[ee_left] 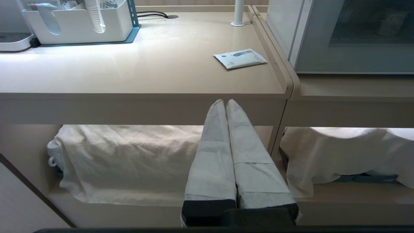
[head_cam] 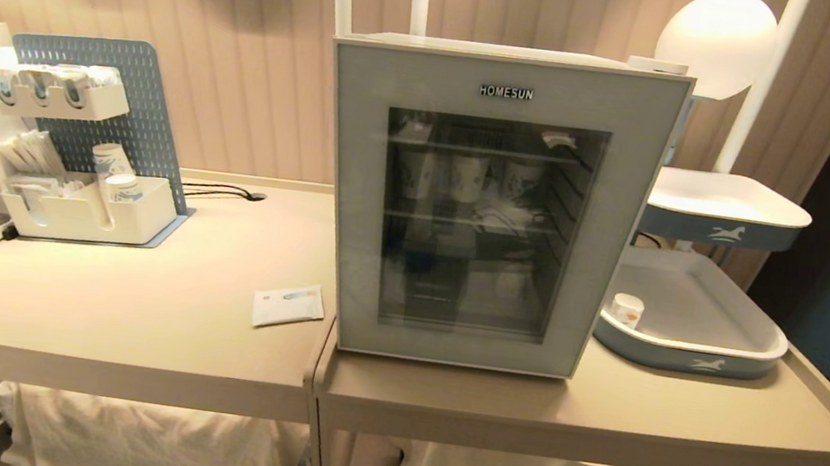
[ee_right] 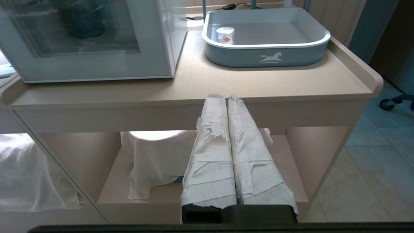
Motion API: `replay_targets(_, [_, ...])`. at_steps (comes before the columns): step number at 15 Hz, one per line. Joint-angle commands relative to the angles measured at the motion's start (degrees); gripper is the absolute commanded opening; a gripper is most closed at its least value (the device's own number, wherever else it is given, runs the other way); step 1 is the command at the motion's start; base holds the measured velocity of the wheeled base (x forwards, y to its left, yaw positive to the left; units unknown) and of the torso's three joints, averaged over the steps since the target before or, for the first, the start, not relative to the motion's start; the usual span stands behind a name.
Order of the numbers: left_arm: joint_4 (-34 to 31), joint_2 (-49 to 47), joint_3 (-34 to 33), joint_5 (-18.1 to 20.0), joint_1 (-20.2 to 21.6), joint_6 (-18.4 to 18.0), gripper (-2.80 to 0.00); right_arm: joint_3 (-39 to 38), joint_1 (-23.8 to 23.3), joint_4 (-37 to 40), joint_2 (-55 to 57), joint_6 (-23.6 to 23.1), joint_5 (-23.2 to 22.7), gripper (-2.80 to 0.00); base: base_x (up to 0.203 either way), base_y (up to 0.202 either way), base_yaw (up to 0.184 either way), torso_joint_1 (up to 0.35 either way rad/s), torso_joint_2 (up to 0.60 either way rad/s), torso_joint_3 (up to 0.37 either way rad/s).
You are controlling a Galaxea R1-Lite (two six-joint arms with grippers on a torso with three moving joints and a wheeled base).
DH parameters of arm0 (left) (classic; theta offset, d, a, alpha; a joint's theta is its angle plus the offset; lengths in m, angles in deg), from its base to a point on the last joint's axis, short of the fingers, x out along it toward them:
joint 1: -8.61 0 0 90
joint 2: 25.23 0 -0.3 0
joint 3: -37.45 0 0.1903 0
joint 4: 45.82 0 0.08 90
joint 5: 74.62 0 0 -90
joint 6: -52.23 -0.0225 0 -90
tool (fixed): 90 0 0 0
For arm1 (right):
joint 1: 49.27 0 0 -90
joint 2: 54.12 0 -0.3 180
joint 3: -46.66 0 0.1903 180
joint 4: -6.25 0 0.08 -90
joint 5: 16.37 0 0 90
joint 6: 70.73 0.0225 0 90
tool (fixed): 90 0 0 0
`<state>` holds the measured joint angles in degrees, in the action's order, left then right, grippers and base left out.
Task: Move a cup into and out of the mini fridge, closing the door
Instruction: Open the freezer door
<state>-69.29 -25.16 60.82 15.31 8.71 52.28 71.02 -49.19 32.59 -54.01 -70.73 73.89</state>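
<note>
Right wrist only: cup (ee_right: 225,34) side's orange mark; shut right tool (ee_right: 225,97)

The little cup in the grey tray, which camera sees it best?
The right wrist view: the cup shows its side's orange mark, sitting in the tray. The head view shows it smaller. The left wrist view misses it.

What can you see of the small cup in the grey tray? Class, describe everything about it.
The cup is a tiny white tub, plastic by its look, with an orange-yellow mark on its side below the pale lid. It stands upright on the floor of the lower grey tray, in the corner nearest the mini fridge, on the robot's right. Only the tray touches it; no gripper is near.
</note>
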Motion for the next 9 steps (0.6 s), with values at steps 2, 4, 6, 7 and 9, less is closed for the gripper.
replay_targets(2, [1.93, -0.11, 0.21, -0.42, 0.08, -0.89, -2.80, 0.07, 0.09, 0.10, 0.15, 0.00, 0.01, -2.80, 0.000, 0.000, 0.000, 0.000, 0.00, 0.000])
replay_targets(4, [2.52, -0.63, 5.59, -2.57, 0.08, -2.81, -2.80, 0.07, 0.09, 0.10, 0.15, 0.00, 0.01, -2.80, 0.000, 0.000, 0.000, 0.000, 0.00, 0.000])
replay_targets(6, [-4.24, -2.75, 19.96, -4.50, 0.08, -3.44, -2.80, 0.07, 0.09, 0.10, 0.15, 0.01, 0.01, -2.80, 0.000, 0.000, 0.000, 0.000, 0.00, 0.000])
replay_targets(7, [-10.15, -4.65, 28.02, -4.81, 0.07, -3.64, -2.80, 0.07, 0.09, 0.10, 0.15, 0.09, 0.01, -2.80, 0.000, 0.000, 0.000, 0.000, 0.00, 0.000])
replay_targets(9, [-18.59, -12.48, 39.56, -3.80, 0.05, -3.84, -2.80, 0.07, 0.09, 0.10, 0.15, 0.09, 0.01, -2.80, 0.000, 0.000, 0.000, 0.000, 0.00, 0.000])
